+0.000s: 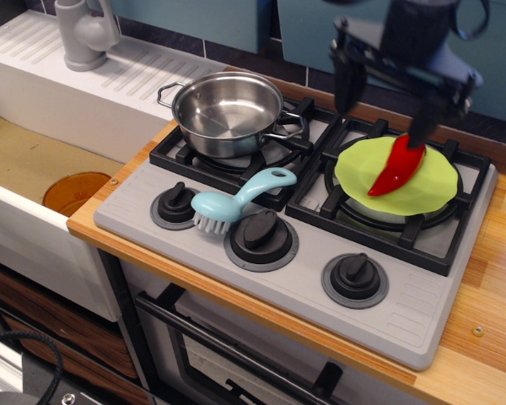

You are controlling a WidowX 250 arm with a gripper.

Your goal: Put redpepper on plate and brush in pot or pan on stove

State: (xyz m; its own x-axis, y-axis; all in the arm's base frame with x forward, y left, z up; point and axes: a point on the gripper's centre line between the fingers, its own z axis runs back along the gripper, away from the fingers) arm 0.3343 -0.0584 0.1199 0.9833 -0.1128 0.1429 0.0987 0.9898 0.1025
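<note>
Observation.image looks down at the stove (261,278) from its front right corner. At about 1 o'clock in the picture, the gripper (379,101) hangs above the back edge of the right burner, blurred, with its two black fingers (344,76) spread wide apart and nothing between them. One finger stands off the plate's left rim; the other finger's tip sits just over the stem end of the redpepper (396,166), and whether it touches cannot be told.

From the gripper, the redpepper lies at about 5 o'clock, just below it. It rests on the plate (430,190), slanting from upper right to lower left with its pointed tip near the plate's front rim. The plate sits on the right burner grate.

From the gripper, the pot (228,110) is at about 9 o'clock, well apart, sitting empty on the left burner grate. The brush (236,198) lies at about 8 o'clock from the gripper, on the stove's grey front panel between the left knob (175,205) and the middle knob (261,229), bristles down, with its looped handle reaching up to the left grate's front edge.
</note>
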